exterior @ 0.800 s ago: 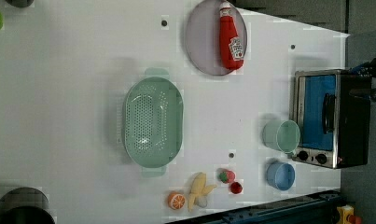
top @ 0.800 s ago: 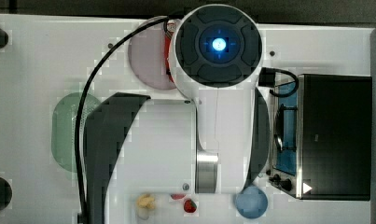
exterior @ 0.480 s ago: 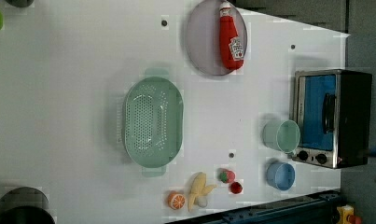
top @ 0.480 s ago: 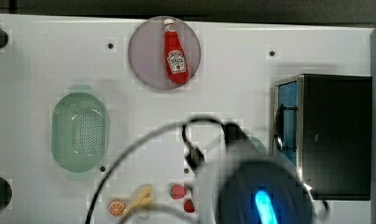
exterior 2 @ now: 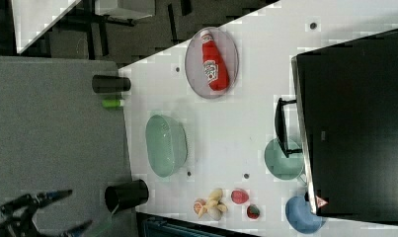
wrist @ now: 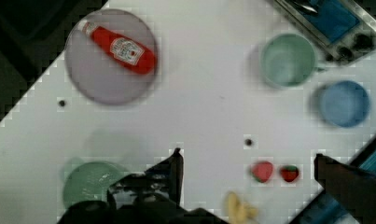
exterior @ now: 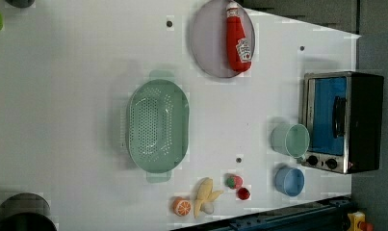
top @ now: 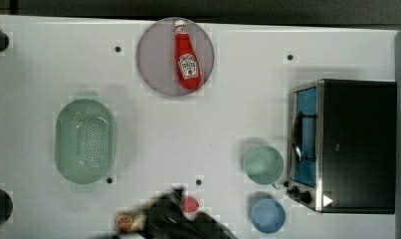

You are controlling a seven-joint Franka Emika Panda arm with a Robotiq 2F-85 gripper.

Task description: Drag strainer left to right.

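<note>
**On the white bench, strainer alone, hand spread**

Nearest the wrist camera, the hand [wrist: 248,172] hung above the bench [top: 198,129] with fingers [wrist: 174,170] spread wide, holding nothing. Below it lay fruit pieces [exterior: 206,197]. Farther off, the strainer [top: 84,141] sat upright at the top view's left, well apart from the plate [top: 158,64] bearing a ketchup bottle [top: 187,62].
</note>
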